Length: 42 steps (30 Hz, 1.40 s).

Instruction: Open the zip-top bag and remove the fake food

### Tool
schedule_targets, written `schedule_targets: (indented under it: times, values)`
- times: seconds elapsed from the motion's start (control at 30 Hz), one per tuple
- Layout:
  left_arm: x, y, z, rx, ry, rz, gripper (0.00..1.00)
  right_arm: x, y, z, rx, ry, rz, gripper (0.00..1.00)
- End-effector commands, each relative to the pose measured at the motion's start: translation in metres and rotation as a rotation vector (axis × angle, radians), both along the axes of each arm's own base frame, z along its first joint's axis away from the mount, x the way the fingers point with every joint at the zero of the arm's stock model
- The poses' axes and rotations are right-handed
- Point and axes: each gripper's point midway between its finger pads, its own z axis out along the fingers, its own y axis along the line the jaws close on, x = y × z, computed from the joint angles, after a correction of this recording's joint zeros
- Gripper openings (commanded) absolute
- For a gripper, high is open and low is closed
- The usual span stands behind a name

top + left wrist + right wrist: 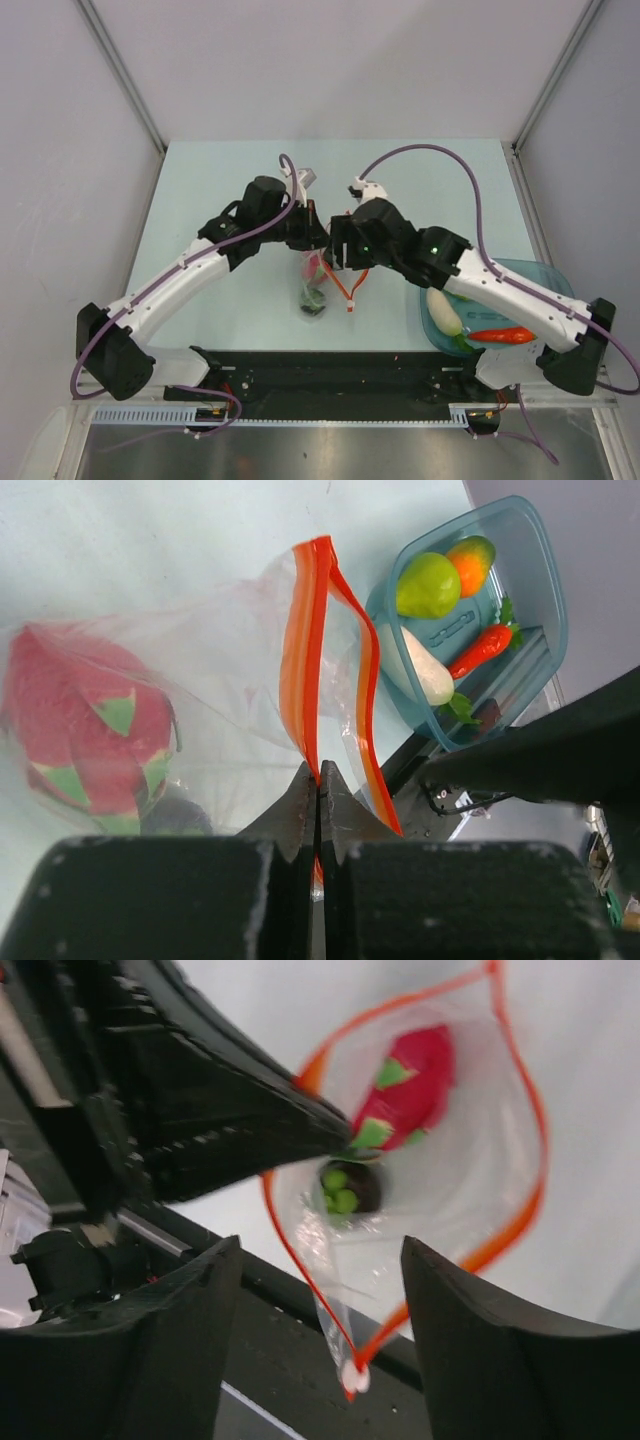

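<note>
Pinches one lip of the small clear plastic zip-top bag (230, 650) with the left pincer (318, 780), with the mouth gaping open.

Presses the two black fingers (290, 815) of the left pincer together on the thin red-orange zip strip (295, 670). Leaves the right pincer (320, 1250) spread wide, one finger at each side of the bag's lower corner, apparently without touching it. Holds the bag near the middle of the pale green worktop (200, 180), between the two arms. Contains inside the pink-red plastic dragon fruit with green leaves (415, 1085) and, just beside it, a small dark-green piece (345, 1188). Shows at the right side of the worktop the teal translucent tray (460, 625), well apart from the bag, with the white radish (420, 665), green fruit (425, 585), orange (470, 560) and orange carrot (482, 650) lying in it.
</note>
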Motion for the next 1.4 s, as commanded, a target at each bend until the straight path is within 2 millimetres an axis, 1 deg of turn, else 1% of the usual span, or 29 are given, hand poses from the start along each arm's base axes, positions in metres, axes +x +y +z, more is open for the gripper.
schedule_targets:
  times: [0.0, 0.07, 0.1, 0.13, 0.17, 0.2, 0.23, 0.27, 0.33, 0.37, 0.43, 0.47, 0.5, 0.57, 0.6, 0.67, 0.7, 0.77, 0.8, 0.83, 0.97, 1.0, 1.03, 1.1, 1.13, 1.17, 1.3, 1.33, 1.37]
  values:
    - [0.001, -0.005, 0.044, -0.065, -0.056, 0.001, 0.0, 0.019, 0.026, 0.029, 0.052, -0.117, 0.006, 0.64]
    - [0.0, -0.004, 0.052, -0.075, -0.068, -0.003, 0.0, 0.02, 0.031, 0.027, 0.056, -0.134, 0.031, 0.6]
    - [-0.002, -0.004, 0.052, -0.074, -0.062, -0.01, 0.0, 0.022, 0.03, 0.024, 0.045, -0.14, 0.028, 0.57]
    - [-0.003, -0.005, 0.053, -0.081, -0.059, -0.015, 0.0, 0.025, 0.027, 0.022, 0.039, -0.142, 0.016, 0.45]
    - [-0.006, -0.005, 0.054, -0.088, -0.047, -0.02, 0.0, 0.026, 0.024, 0.018, 0.037, -0.132, 0.005, 0.39]
    - [-0.007, -0.006, 0.054, -0.094, -0.034, -0.018, 0.0, 0.026, 0.022, 0.019, 0.052, -0.118, -0.008, 0.36]
    - [-0.009, -0.007, 0.056, -0.112, -0.016, -0.014, 0.0, 0.027, 0.019, 0.021, 0.065, -0.117, -0.019, 0.35]
    - [-0.012, -0.01, 0.058, -0.135, -0.014, -0.024, 0.0, 0.022, 0.015, 0.02, 0.075, -0.118, -0.019, 0.34]
    - [-0.014, -0.012, 0.06, -0.156, -0.004, -0.019, 0.0, 0.021, 0.012, 0.016, 0.094, -0.114, -0.027, 0.35]
    - [-0.014, -0.013, 0.059, -0.157, 0.0, -0.021, 0.0, 0.023, 0.005, 0.006, 0.084, -0.097, -0.044, 0.34]
    - [-0.012, -0.013, 0.056, -0.14, -0.001, -0.024, 0.0, 0.022, 0.002, -0.005, 0.089, -0.048, -0.041, 0.35]
    - [-0.01, -0.014, 0.058, -0.138, -0.005, -0.023, 0.0, 0.027, -0.001, -0.015, 0.077, -0.03, -0.048, 0.35]
    - [-0.008, -0.016, 0.053, -0.132, 0.004, -0.026, 0.0, 0.028, 0.0, -0.02, 0.069, -0.023, -0.041, 0.35]
    - [-0.005, -0.02, 0.057, -0.147, 0.014, -0.03, 0.0, 0.028, 0.002, -0.028, 0.064, -0.003, -0.031, 0.35]
    - [-0.005, -0.024, 0.057, -0.156, 0.033, -0.035, 0.0, 0.03, 0.004, -0.037, 0.057, 0.016, -0.035, 0.35]
    - [-0.006, -0.031, 0.063, -0.177, 0.017, -0.036, 0.0, 0.031, 0.009, -0.044, 0.08, 0.045, -0.044, 0.36]
    - [-0.005, -0.034, 0.064, -0.185, 0.022, -0.031, 0.0, 0.031, 0.011, -0.056, 0.081, 0.075, -0.053, 0.37]
    - [-0.006, -0.039, 0.065, -0.196, 0.025, -0.039, 0.0, 0.036, 0.009, -0.069, 0.114, 0.143, -0.099, 0.37]
    - [-0.007, -0.041, 0.065, -0.196, 0.031, -0.041, 0.0, 0.034, 0.012, -0.083, 0.116, 0.184, -0.088, 0.38]
    - [-0.005, -0.043, 0.064, -0.195, 0.031, -0.044, 0.0, 0.034, 0.011, -0.089, 0.115, 0.206, -0.093, 0.38]
    - [0.002, -0.046, 0.053, -0.151, 0.038, -0.05, 0.0, 0.044, 0.003, -0.117, 0.07, 0.24, -0.116, 0.46]
    - [0.001, -0.046, 0.05, -0.142, 0.048, -0.056, 0.0, 0.047, 0.004, -0.118, 0.084, 0.249, -0.114, 0.51]
    - [0.0, -0.047, 0.045, -0.136, 0.06, -0.059, 0.0, 0.047, 0.004, -0.128, 0.082, 0.271, -0.112, 0.53]
    - [-0.001, -0.045, 0.043, -0.147, 0.064, -0.046, 0.0, 0.049, 0.01, -0.131, 0.129, 0.298, -0.109, 0.56]
    - [0.0, -0.045, 0.039, -0.154, 0.062, -0.039, 0.0, 0.051, 0.011, -0.139, 0.134, 0.322, -0.11, 0.57]
    - [-0.001, -0.045, 0.04, -0.156, 0.063, -0.041, 0.0, 0.052, 0.015, -0.139, 0.155, 0.326, -0.1, 0.57]
    - [0.001, -0.046, 0.03, -0.106, 0.059, -0.074, 0.0, 0.047, 0.027, -0.145, 0.178, 0.363, -0.038, 0.62]
    - [0.002, -0.045, 0.032, -0.092, 0.052, -0.077, 0.0, 0.046, 0.029, -0.146, 0.179, 0.366, -0.029, 0.62]
    - [0.003, -0.044, 0.03, -0.076, 0.046, -0.078, 0.0, 0.042, 0.031, -0.15, 0.176, 0.382, -0.021, 0.62]
